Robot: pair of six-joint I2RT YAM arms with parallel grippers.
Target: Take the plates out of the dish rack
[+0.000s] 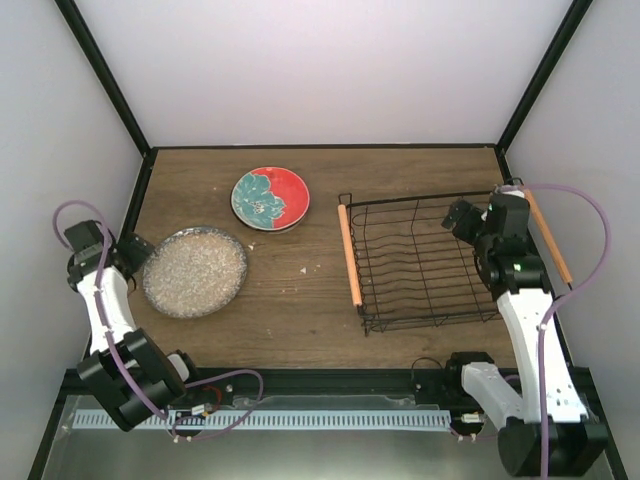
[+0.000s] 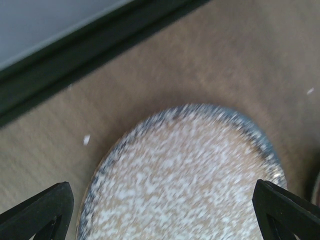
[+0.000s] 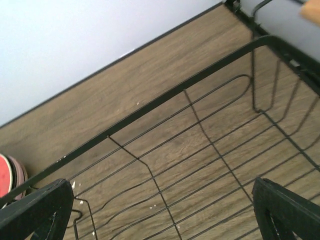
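Note:
The large grey speckled plate [image 1: 195, 271] lies flat on the table at the left. My left gripper [image 1: 138, 252] is open at its left edge, and in the left wrist view [image 2: 165, 210] the plate [image 2: 185, 175] fills the space between the wide-apart fingertips. The red plate with the teal flower [image 1: 270, 197] lies at the back centre, with the edge of something pale under it. The black wire dish rack [image 1: 430, 320] stands at the right with no plates in it. My right gripper [image 1: 458, 220] is open above its far right part, over bare wires [image 3: 165, 97].
The rack's wooden rod handles run along its left side [image 1: 349, 255] and right side [image 1: 550, 240]. The red plate's edge shows at the far left of the right wrist view [image 3: 7, 175]. Black frame posts and pale walls enclose the table.

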